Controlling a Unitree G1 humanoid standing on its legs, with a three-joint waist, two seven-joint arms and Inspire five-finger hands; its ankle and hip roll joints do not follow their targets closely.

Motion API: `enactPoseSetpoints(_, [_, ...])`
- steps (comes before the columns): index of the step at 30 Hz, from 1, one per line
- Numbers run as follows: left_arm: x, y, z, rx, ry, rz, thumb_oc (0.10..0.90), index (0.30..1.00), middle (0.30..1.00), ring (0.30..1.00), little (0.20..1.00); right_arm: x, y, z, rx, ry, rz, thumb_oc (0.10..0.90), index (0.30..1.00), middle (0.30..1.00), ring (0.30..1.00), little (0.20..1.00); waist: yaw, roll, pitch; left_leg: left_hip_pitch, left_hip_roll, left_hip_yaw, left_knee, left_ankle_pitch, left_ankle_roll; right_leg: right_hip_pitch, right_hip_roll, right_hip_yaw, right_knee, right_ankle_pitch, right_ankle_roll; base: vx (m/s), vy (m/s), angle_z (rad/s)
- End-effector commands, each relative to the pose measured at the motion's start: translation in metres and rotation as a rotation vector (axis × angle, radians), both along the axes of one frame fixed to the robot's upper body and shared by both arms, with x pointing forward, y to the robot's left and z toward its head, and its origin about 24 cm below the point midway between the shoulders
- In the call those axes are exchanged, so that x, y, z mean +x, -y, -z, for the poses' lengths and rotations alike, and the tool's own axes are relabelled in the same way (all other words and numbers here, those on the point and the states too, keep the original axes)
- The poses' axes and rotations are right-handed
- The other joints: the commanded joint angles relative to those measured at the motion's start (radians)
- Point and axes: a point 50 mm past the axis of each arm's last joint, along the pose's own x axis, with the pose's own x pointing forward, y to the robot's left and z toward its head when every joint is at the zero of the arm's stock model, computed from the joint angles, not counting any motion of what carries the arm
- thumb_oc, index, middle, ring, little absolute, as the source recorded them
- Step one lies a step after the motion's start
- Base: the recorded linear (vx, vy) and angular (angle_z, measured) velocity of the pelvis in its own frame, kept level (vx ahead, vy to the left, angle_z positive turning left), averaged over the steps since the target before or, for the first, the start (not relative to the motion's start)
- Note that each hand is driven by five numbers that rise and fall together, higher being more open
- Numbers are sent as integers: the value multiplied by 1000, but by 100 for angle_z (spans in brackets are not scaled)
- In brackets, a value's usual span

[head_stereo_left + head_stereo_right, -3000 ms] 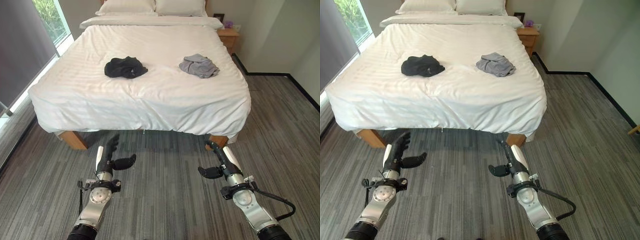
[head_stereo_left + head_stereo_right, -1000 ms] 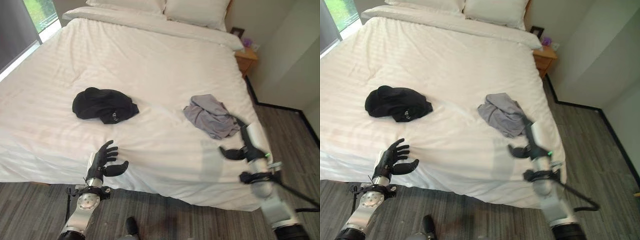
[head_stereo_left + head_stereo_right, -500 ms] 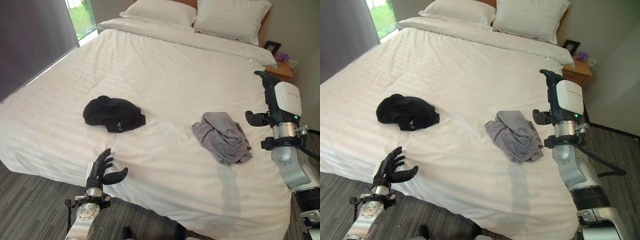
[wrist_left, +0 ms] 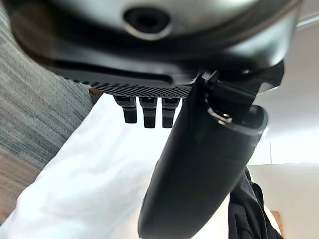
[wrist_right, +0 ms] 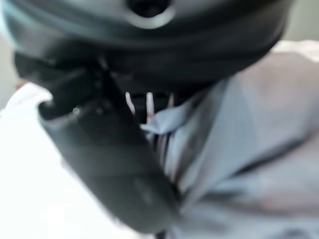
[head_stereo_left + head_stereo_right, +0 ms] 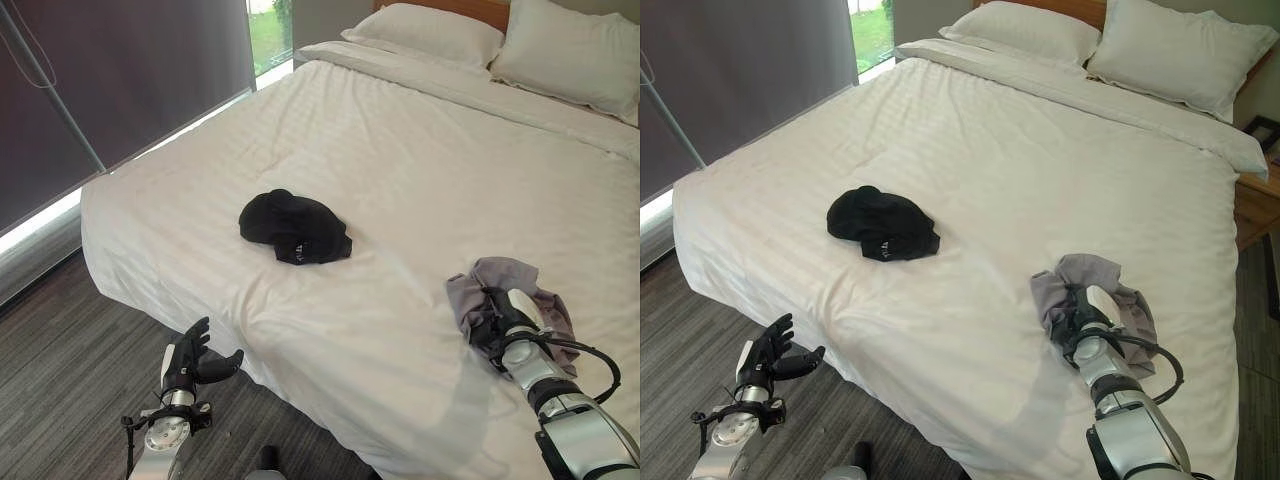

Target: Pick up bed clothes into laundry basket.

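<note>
A black garment (image 6: 295,228) lies bunched near the middle of the white bed (image 6: 380,340). A crumpled grey garment (image 6: 512,285) lies closer to me on the right of the bed. My right hand (image 6: 503,325) rests on the near side of the grey garment and presses into its folds. In the right wrist view the grey cloth (image 5: 249,149) lies right against the hand, with the thumb (image 5: 109,164) across it. My left hand (image 6: 188,366) hangs open and holds nothing. It is low beside the bed's near left edge, above the carpet.
Two white pillows (image 6: 575,50) lie at the head of the bed. A dark blind (image 6: 100,70) covers the window wall on the left. Grey carpet (image 6: 70,350) runs between it and the bed. A wooden nightstand (image 6: 1254,195) stands at the far right.
The whole view has swung as I came closer to the bed. My right hand has dropped from above the bed's right side onto the grey garment. The left hand stays low.
</note>
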Motion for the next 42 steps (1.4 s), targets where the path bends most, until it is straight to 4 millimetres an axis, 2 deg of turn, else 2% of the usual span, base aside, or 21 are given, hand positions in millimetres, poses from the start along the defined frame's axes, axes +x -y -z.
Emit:
enactPoseSetpoints(1, [51, -13, -76, 135, 346, 91, 800, 900, 900, 900, 900, 6, 3, -6, 57, 0, 11, 400, 300, 300, 300, 300, 14, -32, -23, -9, 55, 78, 5, 28, -67, 82, -81, -51, 5, -6, 81, 22, -11, 13])
enactPoseSetpoints(3, [61, -17, -104, 203, 446, 101, 800, 900, 900, 900, 900, 2, 12, -10, 54, 18, 25, 400, 300, 300, 300, 300, 8, -30, -24, 3, 53, 72, 5, 20, -69, 96, -83, -55, 5, -11, 83, 23, -10, 13])
enactPoseSetpoints(4, [61, -17, -104, 203, 447, 102, 800, 900, 900, 900, 900, 2, 12, -10, 55, 19, 25, 400, 300, 300, 300, 300, 8, -30, -24, -1, 53, 72, 5, 25, -68, 93, -84, -55, 5, -7, 82, 33, -1, 12])
enactPoseSetpoints(5, [71, -18, -135, 262, 559, 119, 800, 900, 900, 900, 900, 1, 19, -17, 33, 37, 18, 400, 300, 300, 300, 300, 0, -30, -27, 8, 51, 72, 5, 17, -70, 102, -84, -58, 5, -12, 84, 5, 13, 14])
enactPoseSetpoints(8, [95, -9, -184, 345, 730, 151, 800, 900, 900, 900, 900, 2, 30, -38, -40, 85, -26, 400, 300, 300, 300, 300, -35, -28, -42, 14, 51, 81, 5, 11, -68, 97, -89, -49, 5, -3, 90, 24, 33, 12])
enactPoseSetpoints(11, [120, -3, -200, 435, 714, 167, 800, 900, 900, 900, 900, 4, 38, -55, -87, 122, -30, 400, 300, 300, 300, 300, -79, -23, -59, 25, 50, 94, 5, 1, -65, 91, -95, -33, 5, 7, 97, 21, 52, -5])
enactPoseSetpoints(14, [155, 4, -211, 613, 621, 163, 800, 900, 900, 900, 900, 8, 47, -102, -174, 284, -75, 400, 300, 300, 300, 300, -134, -18, -69, 41, 47, 111, 5, -13, -63, 80, -104, -8, 5, 22, 107, 50, 50, -18])
enactPoseSetpoints(16, [162, 4, -211, 664, 586, 166, 800, 900, 900, 900, 900, 2, 51, -114, -201, 325, -81, 400, 300, 300, 300, 300, -149, -16, -71, 44, 47, 117, 5, -16, -62, 75, -106, 0, 5, 26, 109, 20, 33, -29])
enactPoseSetpoints(17, [168, -2, -208, 732, 509, 156, 800, 900, 900, 900, 900, -4, 53, -140, -262, 412, -121, 400, 300, 300, 300, 300, -191, -11, -75, 53, 47, 130, 5, -24, -60, 69, -107, 17, 5, 31, 114, 39, 56, -18])
enactPoseSetpoints(19, [172, -5, -204, 761, 466, 146, 800, 900, 900, 900, 900, -11, 60, -146, -283, 431, -107, 400, 300, 300, 300, 300, -200, -9, -79, 54, 47, 138, 5, -28, -59, 60, -109, 26, 5, 36, 116, 32, 36, -22])
enactPoseSetpoints(21, [178, -25, -192, 883, 289, 117, 800, 900, 900, 900, 900, -19, 75, -181, -334, 535, -69, 400, 300, 300, 300, 300, -242, -4, -83, 73, 48, 169, 5, -44, -61, 43, -110, 58, 5, 45, 124, 48, 46, -46])
enactPoseSetpoints(26, [158, -73, -155, 1178, -137, 124, 800, 900, 900, 900, 900, -55, 96, -236, -415, 703, -42, 400, 300, 300, 300, 300, -318, -4, -94, 86, 51, 223, 5, -49, -65, 7, -109, 106, 5, 68, 130, 26, 42, -47])
enactPoseSetpoints(27, [151, -83, -149, 1212, -198, 123, 800, 900, 900, 900, 900, -61, 98, -242, -436, 720, -39, 400, 300, 300, 300, 300, -339, -4, -94, 87, 52, 228, 5, -49, -65, 1, -108, 115, 5, 71, 131, 71, 50, -19])
enactPoseSetpoints(28, [134, -98, -133, 1287, -329, 145, 800, 900, 900, 900, 900, -80, 103, -253, -495, 742, -24, 400, 300, 300, 300, 300, -366, -4, -96, 96, 55, 246, 5, -60, -66, -9, -103, 133, 5, 71, 135, 36, 35, -27])
enactPoseSetpoints(29, [135, -97, -133, 1289, -326, 149, 800, 900, 900, 900, 900, -82, 104, -253, -496, 741, -20, 400, 300, 300, 300, 300, -362, -4, -97, 91, 55, 247, 5, -54, -65, -14, -103, 134, 5, 75, 133, 46, 32, -31])
enactPoseSetpoints(33, [113, -112, -112, 1319, -466, 186, 800, 900, 900, 900, 900, -106, 110, -258, -522, 788, 20, 400, 300, 300, 300, 300, -408, -8, -101, 93, 64, 277, 5, -64, -66, -43, -90, 169, 5, 77, 136, 14, 3, -32])
enactPoseSetpoints(34, [100, -122, -105, 1319, -523, 186, 800, 900, 900, 900, 900, -123, 116, -253, -521, 800, 74, 400, 300, 300, 300, 300, -430, -12, -105, 73, 73, 299, 5, -53, -67, -83, -80, 191, 5, 91, 136, -18, -14, -22])
enactPoseSetpoints(35, [95, -126, -103, 1309, -542, 179, 800, 900, 900, 900, 900, -127, 119, -248, -521, 790, 91, 400, 300, 300, 300, 300, -438, -14, -106, 70, 78, 306, 5, -59, -69, -93, -75, 197, 5, 89, 139, -67, -25, -31])
enactPoseSetpoints(37, [91, -130, -102, 1311, -552, 174, 800, 900, 900, 900, 900, -131, 121, -243, -520, 777, 112, 400, 300, 300, 300, 300, -441, -17, -113, 56, 83, 317, 5, -51, -69, -114, -71, 206, 5, 99, 137, -33, -23, -47])
enactPoseSetpoints(38, [88, -137, -107, 1309, -552, 148, 800, 900, 900, 900, 900, -138, 127, -230, -508, 741, 154, 400, 300, 300, 300, 300, -448, -19, -118, 47, 92, 330, 5, -57, -72, -133, -64, 215, 5, 98, 140, -16, -24, -52])
enactPoseSetpoints(42, [99, -140, -129, 1338, -503, 111, 800, 900, 900, 900, 900, -143, 133, -219, -494, 734, 208, 400, 300, 300, 300, 300, -451, -24, -117, 50, 92, 328, 5, -62, -70, -133, -68, 211, 5, 97, 138, 6, 6, -16])
